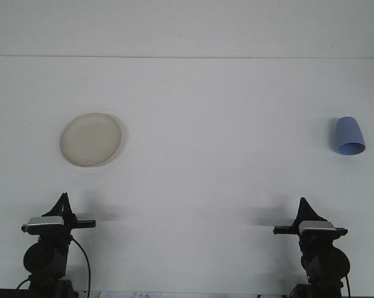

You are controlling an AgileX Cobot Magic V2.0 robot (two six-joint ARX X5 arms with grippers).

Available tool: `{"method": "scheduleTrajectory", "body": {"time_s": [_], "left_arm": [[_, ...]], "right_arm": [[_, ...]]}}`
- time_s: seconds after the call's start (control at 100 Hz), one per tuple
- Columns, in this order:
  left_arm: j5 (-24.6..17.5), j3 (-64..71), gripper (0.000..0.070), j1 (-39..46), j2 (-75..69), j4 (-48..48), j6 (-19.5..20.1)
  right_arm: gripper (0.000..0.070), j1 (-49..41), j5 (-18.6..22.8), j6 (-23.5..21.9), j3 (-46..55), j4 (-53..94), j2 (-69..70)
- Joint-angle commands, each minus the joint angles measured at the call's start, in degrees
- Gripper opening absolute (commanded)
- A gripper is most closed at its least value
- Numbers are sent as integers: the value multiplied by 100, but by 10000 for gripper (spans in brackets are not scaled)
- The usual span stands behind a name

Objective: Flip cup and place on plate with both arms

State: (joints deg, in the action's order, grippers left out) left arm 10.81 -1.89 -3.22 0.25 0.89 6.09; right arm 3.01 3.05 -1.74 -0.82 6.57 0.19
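Note:
A cream round plate (91, 139) lies flat on the white table at the left. Far to the right is a blue cup (348, 136), its wide mouth end toward me and its narrow base end away; whether it lies on its side or stands mouth-down I cannot tell. My left gripper (63, 198) rests shut at the near left edge, below the plate and well short of it. At the near right edge my right gripper (303, 202) is also shut, below and left of the cup. Neither holds anything.
The white table (212, 161) stretches back to a seam with the white wall at the top. A wide bare span separates the plate from the cup. Black cables hang by the left arm's base.

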Motion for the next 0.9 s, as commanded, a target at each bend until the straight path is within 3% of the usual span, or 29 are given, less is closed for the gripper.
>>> {"method": "scheduleTrajectory", "body": {"time_s": [0.0, 0.73, 0.79, 0.89], "left_arm": [[31, 109, 15, 7, -9, 79, 13], [31, 109, 15, 7, -9, 79, 13], [31, 109, 15, 7, -9, 79, 13], [31, 109, 15, 7, -9, 79, 13]], "right_arm": [[4, 2, -2, -39, 9, -61, -13], [4, 2, 0, -55, 9, -63, -13], [4, -2, 31, -297, 9, -63, -13], [4, -7, 199, -1182, 9, -63, -13]]}}
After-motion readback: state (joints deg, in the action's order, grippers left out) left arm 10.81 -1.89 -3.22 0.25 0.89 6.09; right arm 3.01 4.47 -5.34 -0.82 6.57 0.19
